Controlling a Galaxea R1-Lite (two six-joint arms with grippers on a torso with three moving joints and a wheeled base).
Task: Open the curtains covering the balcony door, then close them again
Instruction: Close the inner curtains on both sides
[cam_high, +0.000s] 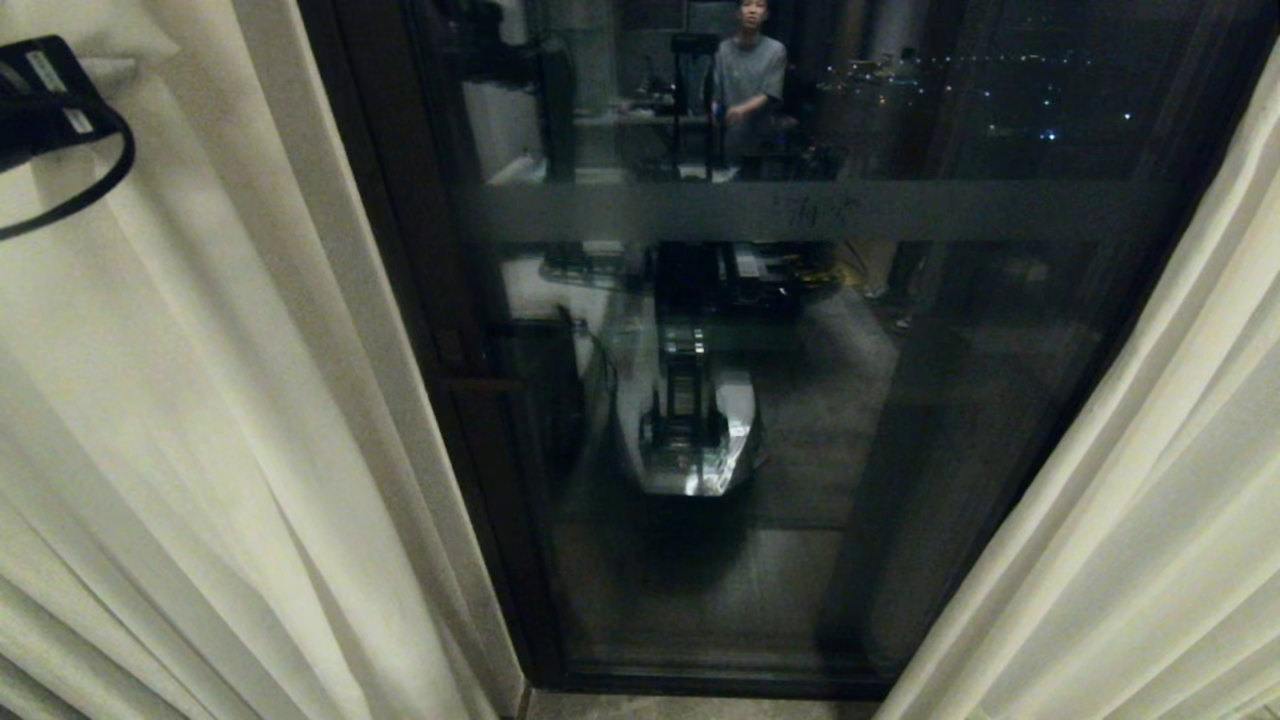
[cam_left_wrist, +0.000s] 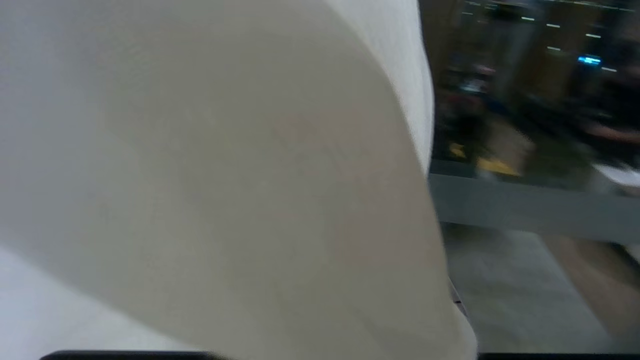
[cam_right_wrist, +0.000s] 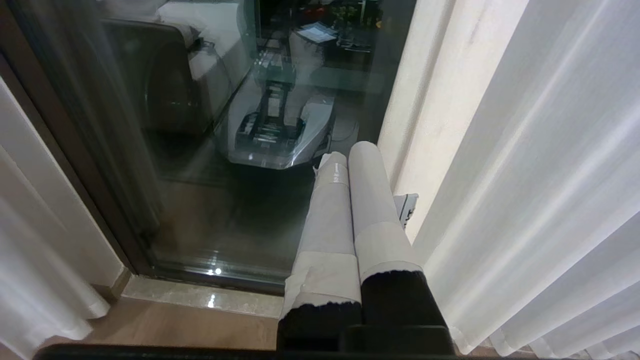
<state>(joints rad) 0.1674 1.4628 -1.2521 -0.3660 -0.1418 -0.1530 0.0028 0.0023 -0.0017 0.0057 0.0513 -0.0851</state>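
Observation:
The curtains stand parted: the left panel (cam_high: 200, 400) and the right panel (cam_high: 1150, 480) frame the balcony door (cam_high: 800, 420), whose dark frame (cam_high: 380, 200) and frosted band (cam_high: 800, 210) are bare. My left arm (cam_high: 45, 100) is up at the left panel's top, a black cable looping from it. In the left wrist view cream curtain fabric (cam_left_wrist: 225, 175) drapes over the gripper and hides it; the door glass (cam_left_wrist: 525, 280) shows beside it. My right gripper (cam_right_wrist: 347, 152) hangs low before the door (cam_right_wrist: 200, 175), shut and empty, beside the right panel (cam_right_wrist: 540, 175).
The glass reflects my own body (cam_high: 690, 420) and a standing person (cam_high: 750, 80) in the room behind. A cream wall strip (cam_right_wrist: 430, 125) stands between door and right panel. A stone sill (cam_right_wrist: 200, 297) and wooden floor (cam_right_wrist: 175, 330) lie below the door.

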